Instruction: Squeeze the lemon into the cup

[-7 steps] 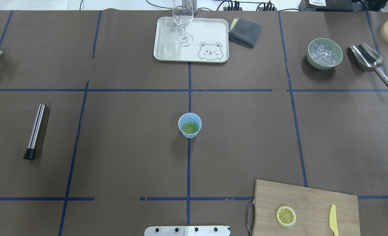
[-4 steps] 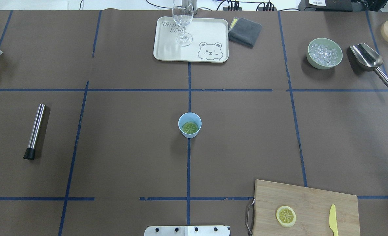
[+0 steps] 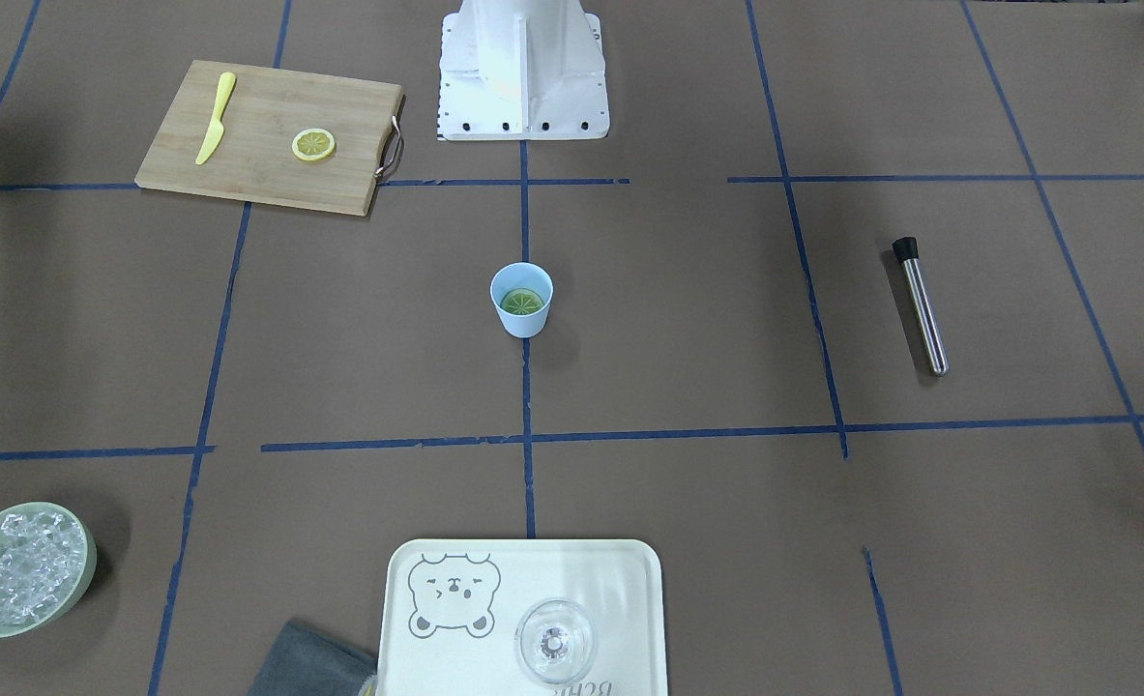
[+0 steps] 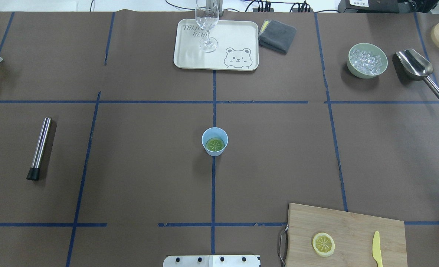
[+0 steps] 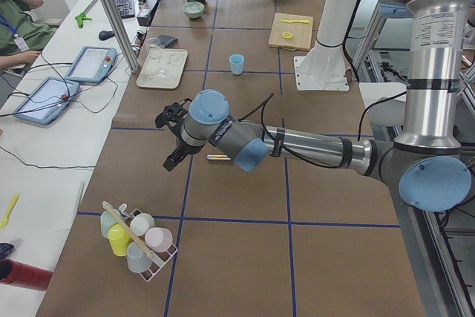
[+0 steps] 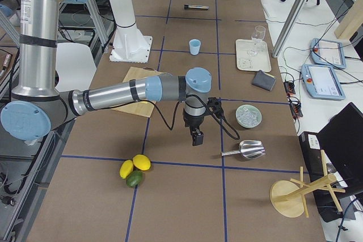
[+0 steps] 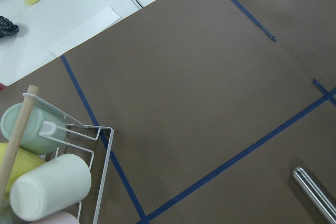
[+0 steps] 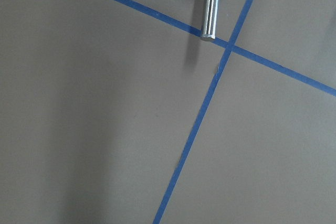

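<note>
The light-blue cup [image 4: 215, 141] stands upright at the middle of the table, with one lime slice [image 4: 215, 145] lying flat in its bottom. A lemon slice [image 4: 323, 244] lies on the wooden cutting board [image 4: 353, 222] at the near right. Neither gripper shows in the overhead or front views. Only the exterior left view has my left gripper [image 5: 172, 155], which hangs near the table's left end, far from the cup [image 5: 237, 64]. My right gripper [image 6: 197, 137] appears only in the exterior right view, pointing down near the scoop. Both are open.
A yellow knife [image 4: 377, 249] lies on the board. At the back are a tray [image 4: 234, 37] with a wine glass [image 4: 206, 26], a grey cloth [image 4: 277, 35], an ice bowl [image 4: 367, 60] and a metal scoop [image 4: 418, 68]. A steel muddler [image 4: 40, 148] lies left. A mug rack [image 5: 137, 239] stands at the left end.
A dark part of the right arm that showed at the overhead view's right edge one second ago has left the view. The cup and both slices have not moved.
</note>
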Available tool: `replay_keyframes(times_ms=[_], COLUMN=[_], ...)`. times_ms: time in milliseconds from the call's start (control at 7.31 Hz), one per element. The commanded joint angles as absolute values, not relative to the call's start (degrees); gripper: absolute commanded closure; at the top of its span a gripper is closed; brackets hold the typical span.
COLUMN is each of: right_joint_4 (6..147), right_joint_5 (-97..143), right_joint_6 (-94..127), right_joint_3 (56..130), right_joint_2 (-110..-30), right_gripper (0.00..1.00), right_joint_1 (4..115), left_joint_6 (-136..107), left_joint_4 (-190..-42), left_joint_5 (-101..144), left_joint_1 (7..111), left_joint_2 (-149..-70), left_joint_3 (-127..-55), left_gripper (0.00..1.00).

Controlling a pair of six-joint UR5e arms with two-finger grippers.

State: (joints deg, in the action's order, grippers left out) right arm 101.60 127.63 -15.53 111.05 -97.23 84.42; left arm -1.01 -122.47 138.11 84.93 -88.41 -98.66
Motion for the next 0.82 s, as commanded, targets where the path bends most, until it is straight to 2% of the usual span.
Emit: replay_keyframes(times_ms=[0, 137, 684], right_joint_4=[101.6, 101.6, 101.6], right_joint_5=[127.6, 127.6, 127.7], right_joint_6=[-15.5, -15.5, -15.3], right_joint_3=[110.8, 110.8, 110.7], right_joint_2=[-97.6, -98.0, -98.4], right_gripper=[0.0, 0.0, 0.0], right_joint_1=[84.5, 84.5, 84.5], left_joint_6=[-19.9, -23.8, -31.3], left_joint_4=[-123.0, -123.1, -123.2], left_joint_5=[138.0, 136.1, 128.8], left_joint_1=[76.2, 70.8, 61.5], left_joint_2=[-88.3, -88.3, -90.2], left_joint_3=[-99.2, -99.2, -96.7], left_gripper=[0.0, 0.0, 0.01])
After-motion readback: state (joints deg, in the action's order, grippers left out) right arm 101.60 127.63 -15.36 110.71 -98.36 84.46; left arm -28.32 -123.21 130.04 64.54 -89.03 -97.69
